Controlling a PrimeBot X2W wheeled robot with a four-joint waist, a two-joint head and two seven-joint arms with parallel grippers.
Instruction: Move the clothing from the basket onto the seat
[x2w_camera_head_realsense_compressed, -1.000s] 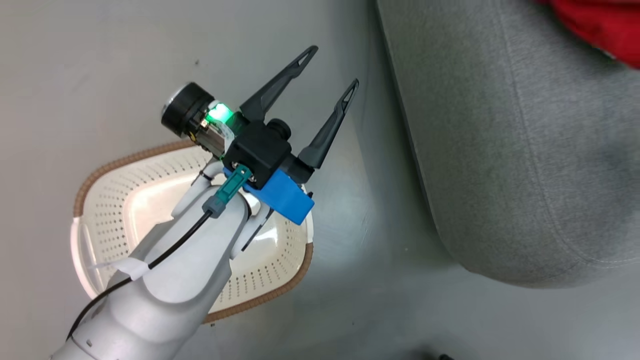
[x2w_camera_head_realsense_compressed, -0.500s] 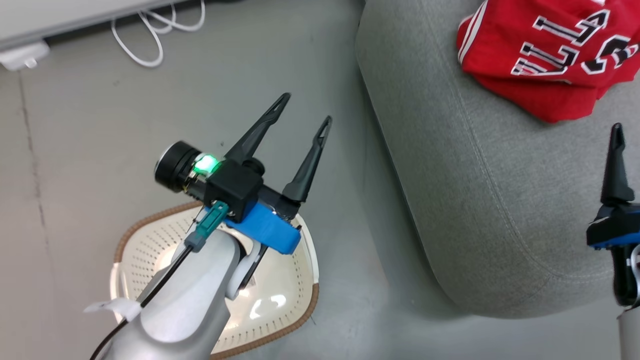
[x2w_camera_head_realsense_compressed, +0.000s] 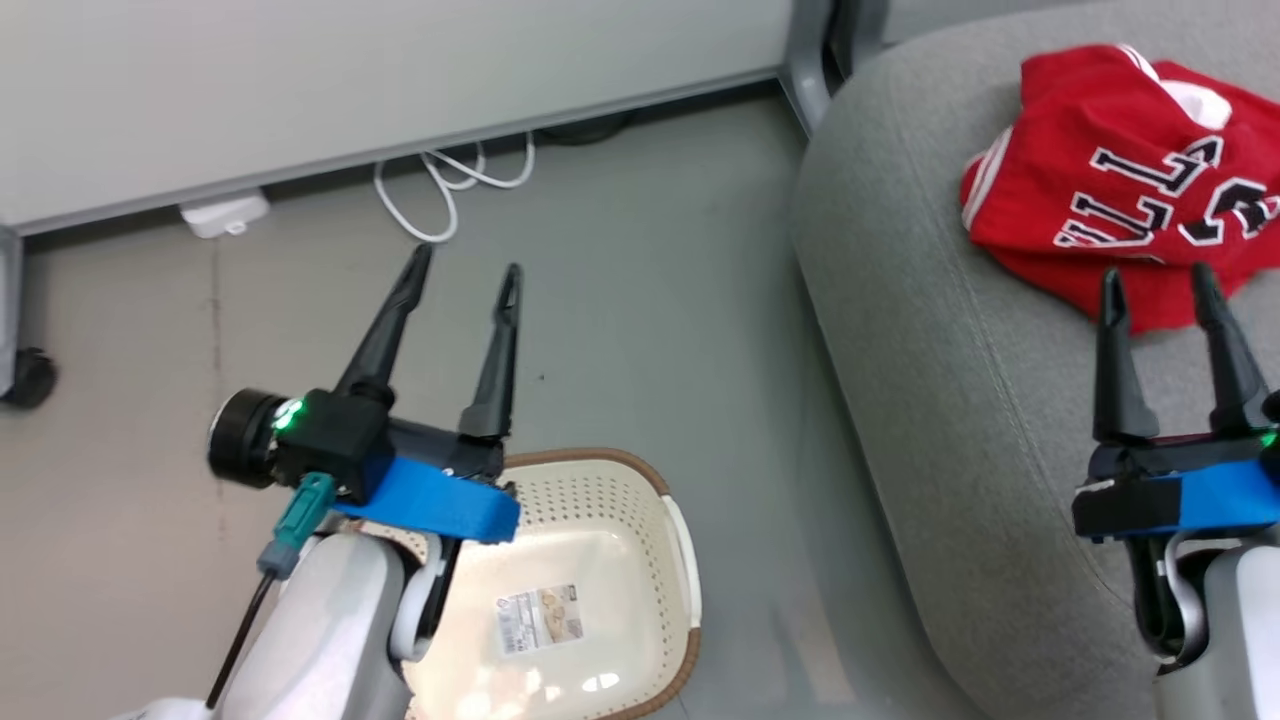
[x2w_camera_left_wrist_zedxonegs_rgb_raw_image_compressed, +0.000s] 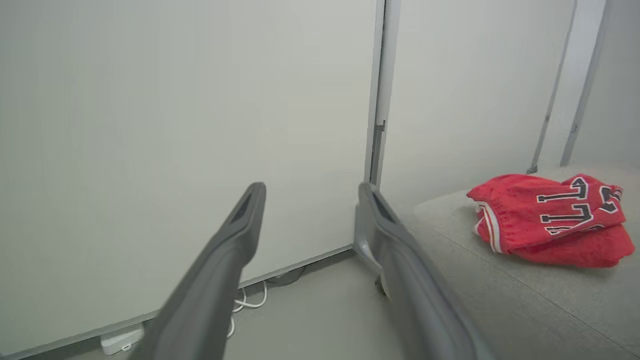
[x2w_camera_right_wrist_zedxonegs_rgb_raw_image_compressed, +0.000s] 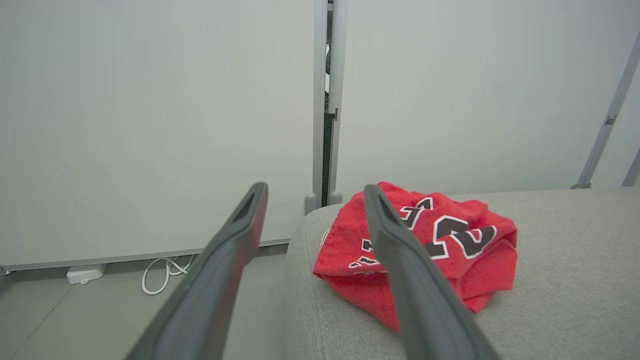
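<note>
I am holding my left gripper (x2w_camera_head_realsense_compressed: 468, 262) wide open w/ nothing in it; the basket (x2w_camera_head_realsense_compressed: 600, 458) is sitting behind its fingers, near their base. My right gripper (x2w_camera_head_realsense_compressed: 1153, 275) is gaping too, empty, and the red jersey (x2w_camera_head_realsense_compressed: 1110, 190) is lying on the sofa (x2w_camera_head_realsense_compressed: 900, 300) just ahead of its tips.

A test lab or office is suggested. White partition panels (x2w_camera_head_realsense_compressed: 400, 90), a castor (x2w_camera_head_realsense_compressed: 28, 378) and a loose white cable (x2w_camera_head_realsense_compressed: 430, 238) on the bare grey floor (x2w_camera_head_realsense_compressed: 650, 300) are seen.
</note>
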